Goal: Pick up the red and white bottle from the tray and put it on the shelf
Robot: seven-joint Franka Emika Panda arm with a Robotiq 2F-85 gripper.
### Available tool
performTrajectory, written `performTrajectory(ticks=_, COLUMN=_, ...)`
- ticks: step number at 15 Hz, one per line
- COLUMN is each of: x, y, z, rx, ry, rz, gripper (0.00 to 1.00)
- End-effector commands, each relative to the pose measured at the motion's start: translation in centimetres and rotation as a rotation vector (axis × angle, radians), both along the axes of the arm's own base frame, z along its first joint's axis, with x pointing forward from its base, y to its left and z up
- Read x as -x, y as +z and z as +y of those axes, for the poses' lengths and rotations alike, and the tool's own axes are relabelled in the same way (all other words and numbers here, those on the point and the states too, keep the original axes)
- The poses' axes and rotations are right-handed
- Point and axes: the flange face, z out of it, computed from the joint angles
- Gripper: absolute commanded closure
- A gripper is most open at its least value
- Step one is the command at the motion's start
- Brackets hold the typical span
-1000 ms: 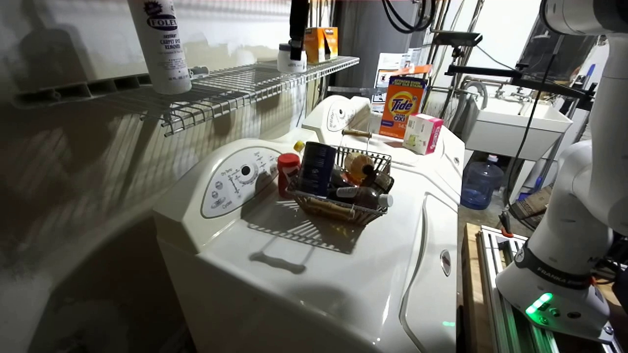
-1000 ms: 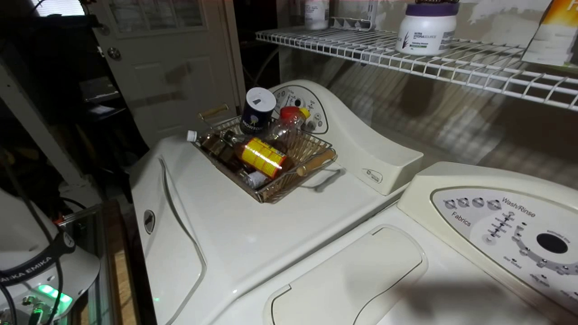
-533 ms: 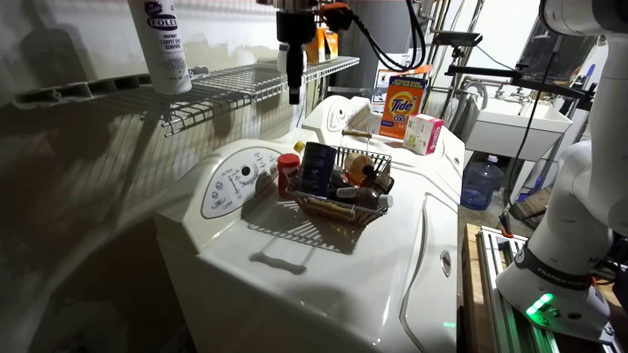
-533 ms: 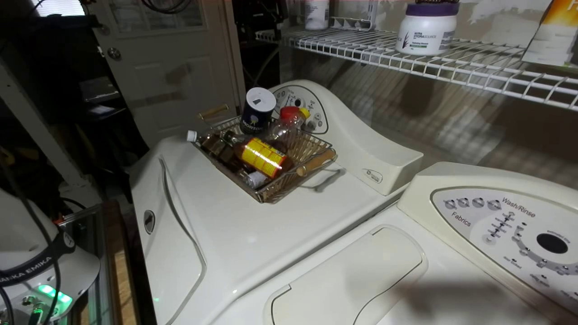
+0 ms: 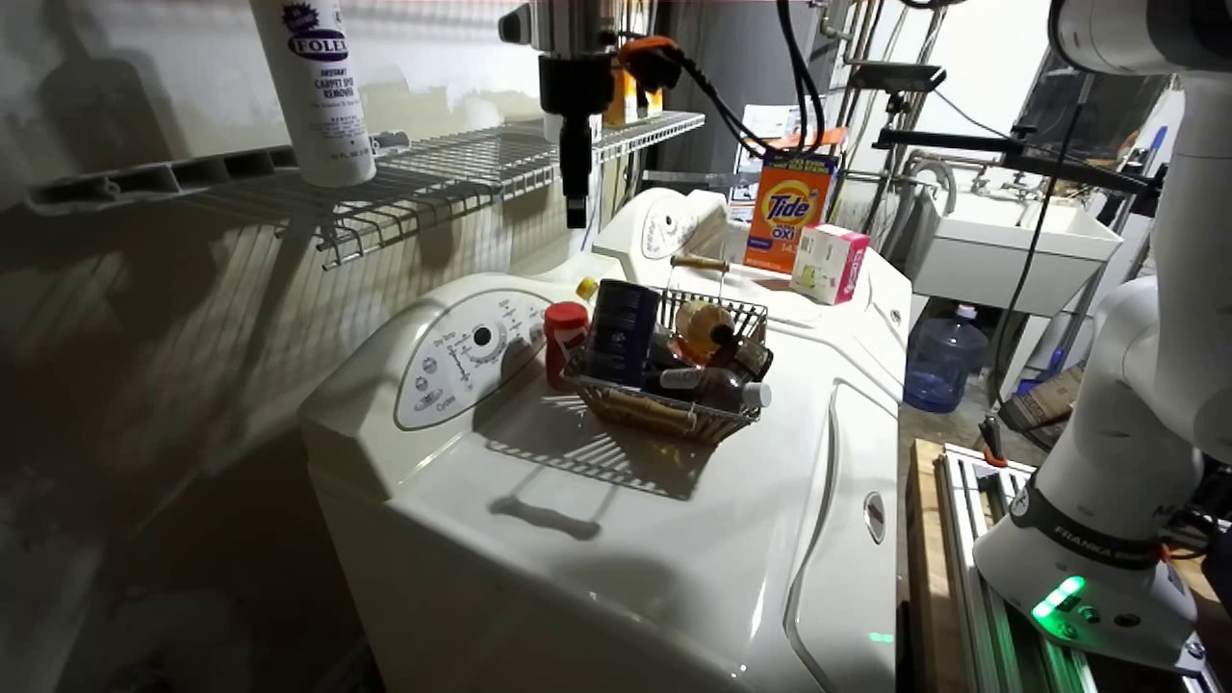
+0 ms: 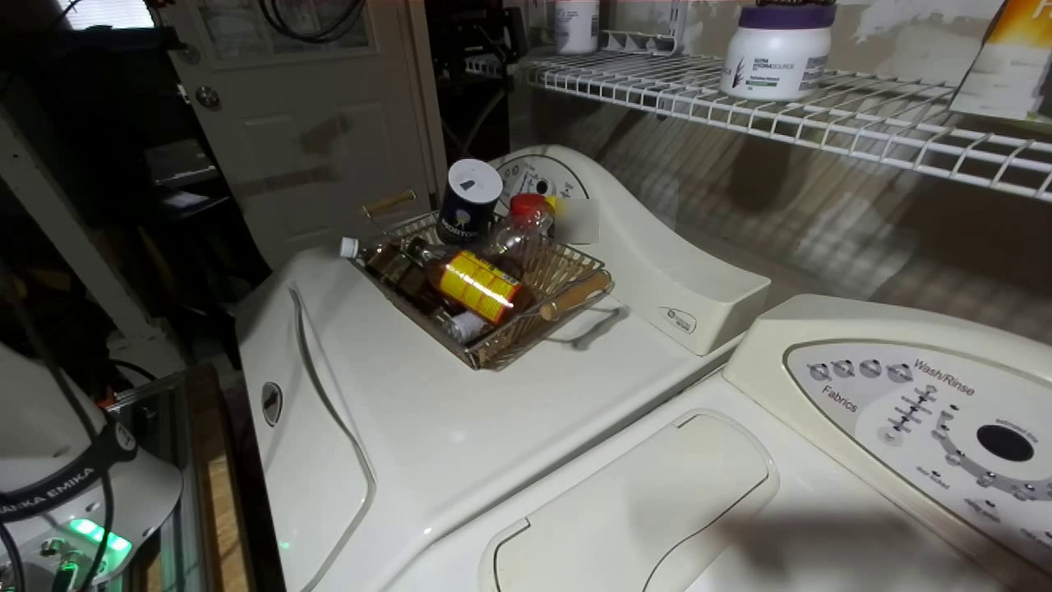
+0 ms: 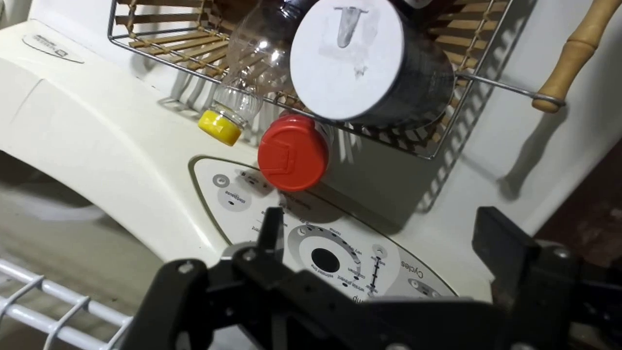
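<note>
The red bottle (image 5: 566, 345) with a red cap and pale label marks stands upright on the white machine, just outside the tray (image 5: 717, 423). Its cap (image 7: 293, 152) shows from above in the wrist view. It is partly hidden behind a clear bottle in an exterior view (image 6: 526, 205). The tray is a wire basket with wooden slats (image 7: 165, 18), holding several bottles. My gripper (image 7: 381, 226) is open and empty, over the machine's control panel. In an exterior view my gripper (image 5: 576, 212) hangs above the red bottle, in front of the white wire shelf (image 5: 452, 173).
A dark can with a white lid (image 7: 347, 58) and a clear bottle with a yellow cap (image 7: 219, 127) crowd the red cap. The shelf edge (image 7: 36, 283) is near the gripper. The shelf holds a white bottle (image 5: 322, 106) and a purple-lidded jar (image 6: 777, 62).
My gripper has come down past the shelf edge towards the red bottle, quickly at first and then a little more. The bottle and tray have not moved.
</note>
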Motion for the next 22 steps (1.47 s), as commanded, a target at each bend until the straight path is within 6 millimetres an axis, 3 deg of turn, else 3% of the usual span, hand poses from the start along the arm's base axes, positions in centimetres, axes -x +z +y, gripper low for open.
performTrajectory(ticks=1, x=-2.9, y=-3.3, z=0.4, rx=-0.009, ry=-0.003, rz=-0.049, gripper=0.00)
performTrajectory(ticks=6, x=-6.3, y=-7.9, z=0.1, rx=-0.015, ry=0.018, rz=-0.148, gripper=0.00)
performTrajectory(ticks=17, x=-6.3, y=-14.2, z=-2.6, rx=0.033, ry=-0.076, rz=-0.035, gripper=0.00)
performTrajectory(ticks=22, x=-6.0, y=-15.8, z=-3.3, rx=0.034, ry=-0.110, rz=0.015, gripper=0.00)
